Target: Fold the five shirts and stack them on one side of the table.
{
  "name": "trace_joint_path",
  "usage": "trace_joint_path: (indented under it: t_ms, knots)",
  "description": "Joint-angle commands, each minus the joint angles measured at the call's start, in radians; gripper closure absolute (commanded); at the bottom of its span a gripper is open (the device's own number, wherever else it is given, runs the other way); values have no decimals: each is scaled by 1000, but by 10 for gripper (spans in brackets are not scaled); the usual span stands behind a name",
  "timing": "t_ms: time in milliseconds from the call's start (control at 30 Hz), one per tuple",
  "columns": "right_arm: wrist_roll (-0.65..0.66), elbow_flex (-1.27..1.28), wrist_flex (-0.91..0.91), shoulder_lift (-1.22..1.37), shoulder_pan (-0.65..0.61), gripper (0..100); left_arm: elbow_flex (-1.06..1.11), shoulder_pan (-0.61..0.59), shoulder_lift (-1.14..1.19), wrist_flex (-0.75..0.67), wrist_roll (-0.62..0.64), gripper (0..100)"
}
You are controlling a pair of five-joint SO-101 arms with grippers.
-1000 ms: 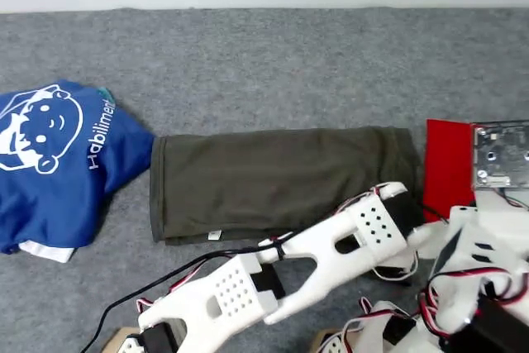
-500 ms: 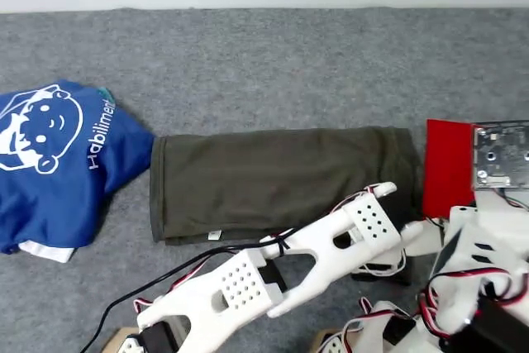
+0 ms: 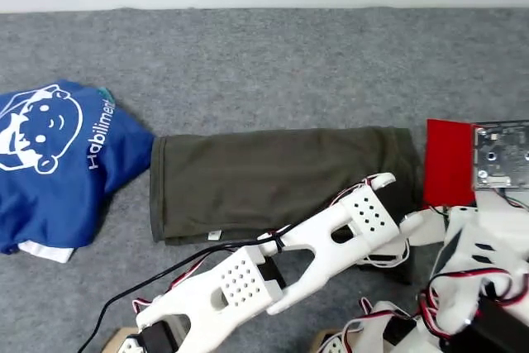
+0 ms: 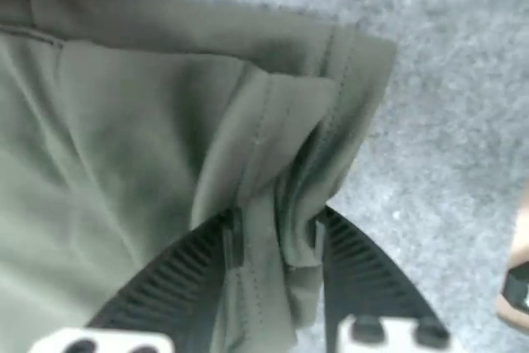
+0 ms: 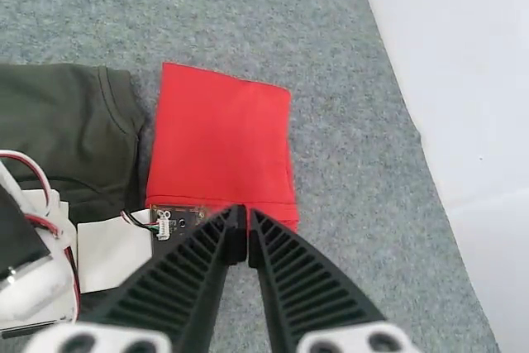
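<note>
An olive shirt point(image 3: 273, 179), folded into a long band, lies across the middle of the grey table. My left gripper point(image 4: 273, 241) is part open around a bunched fold at the shirt's near right corner, and the olive shirt point(image 4: 124, 138) spreads out beyond its fingers. In the high view the left arm point(image 3: 331, 237) reaches across to that corner. A folded red shirt point(image 3: 448, 163) lies just right of the olive one. My right gripper point(image 5: 246, 229) hangs shut and empty over the near edge of the red shirt point(image 5: 221, 138). A blue printed shirt point(image 3: 58, 163) lies crumpled at the far left.
A white garment point(image 3: 45, 250) pokes out from under the blue shirt. The grey mat's right edge point(image 5: 413, 138) runs close beside the red shirt, with a white surface beyond it. The right arm point(image 3: 488, 237) and its wires stand at the near right.
The left arm has barely moved at the olive shirt's right end. The right arm and the other shirts have not moved.
</note>
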Motion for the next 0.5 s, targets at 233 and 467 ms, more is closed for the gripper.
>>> trace_joint_path:
  t_ms: [233, 467]
  knots:
    - [-8, -2, -10, 13, -7, 989, -90, -2, -81, 25, -6, 842]
    - [-9, 2, -24, 13, -7, 989, -18, 8, -135, 23, -11, 841]
